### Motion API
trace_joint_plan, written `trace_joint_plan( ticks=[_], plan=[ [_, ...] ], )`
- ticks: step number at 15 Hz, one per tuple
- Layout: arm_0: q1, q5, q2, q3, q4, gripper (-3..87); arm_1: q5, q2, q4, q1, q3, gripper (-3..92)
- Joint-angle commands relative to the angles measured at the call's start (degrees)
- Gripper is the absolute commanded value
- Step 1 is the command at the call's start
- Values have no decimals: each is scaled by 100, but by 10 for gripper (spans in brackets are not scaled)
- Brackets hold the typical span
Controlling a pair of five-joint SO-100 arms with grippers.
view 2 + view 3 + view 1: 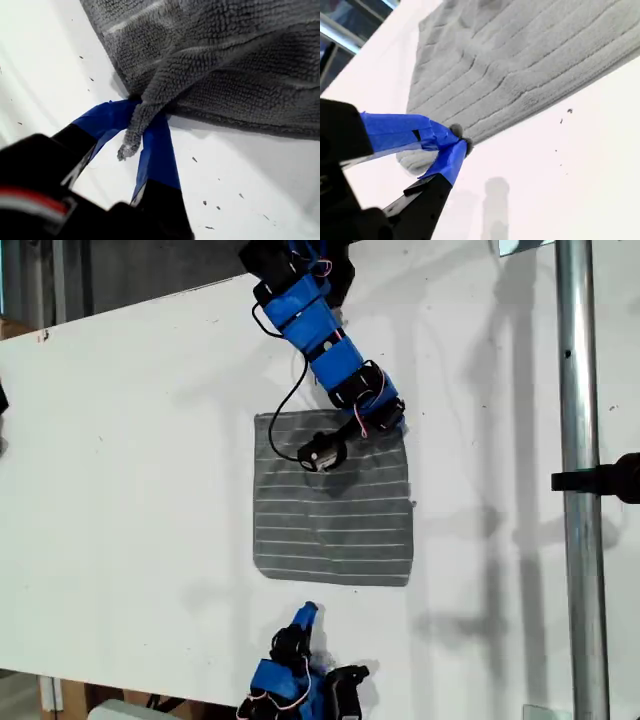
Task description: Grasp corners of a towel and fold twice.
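Exterior view: on the white table (120, 490), my second gripper (308, 613) sits at the towel's 6 o'clock, off the cloth, its jaws pressed together on nothing. The towel (335, 520) lies flat in the middle, stripes running 9 to 3. At its 1 o'clock, my first gripper (145, 112) pinches a corner (131, 140). I judge the first fold runs 12 toward 6, so my second gripper still needs a corner.

Our upper arm (322, 340) covers 1 far corner of the towel (335, 510) in the exterior view; both wrist views crop the cloth at their edges.
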Motion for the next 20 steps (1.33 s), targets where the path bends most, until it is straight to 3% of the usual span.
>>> trace_joint_plan(
  ticks=[1, 4, 9, 10, 11, 12, 14, 20],
  plan=[
    [510, -202, -2716, -2522, 281, -18, -88, 18, -97, 158, 26, -1],
    [1354, 466, -6275, -5722, 606, -18, -176, 114, -44, 211, -35, -1],
    [2382, 1696, -10890, -10345, 2039, 1, -149, 97, -35, 246, -158, -1],
    [2435, 1503, -11250, -10687, 2303, 169, -132, 105, -35, 246, -176, -1],
    [2435, 1477, -11347, -10731, 2355, 273, -123, 79, -35, 229, -202, -1],
    [2479, 1925, -11373, -10758, 2355, 360, -123, 44, -35, 211, -246, -1],
    [2496, 2689, -11382, -10793, 2479, 371, -105, -26, -35, 176, -343, -1],
    [2865, 2268, -12788, -10670, 1740, 325, -70, -35, 35, 141, -404, -1]
  ],
)
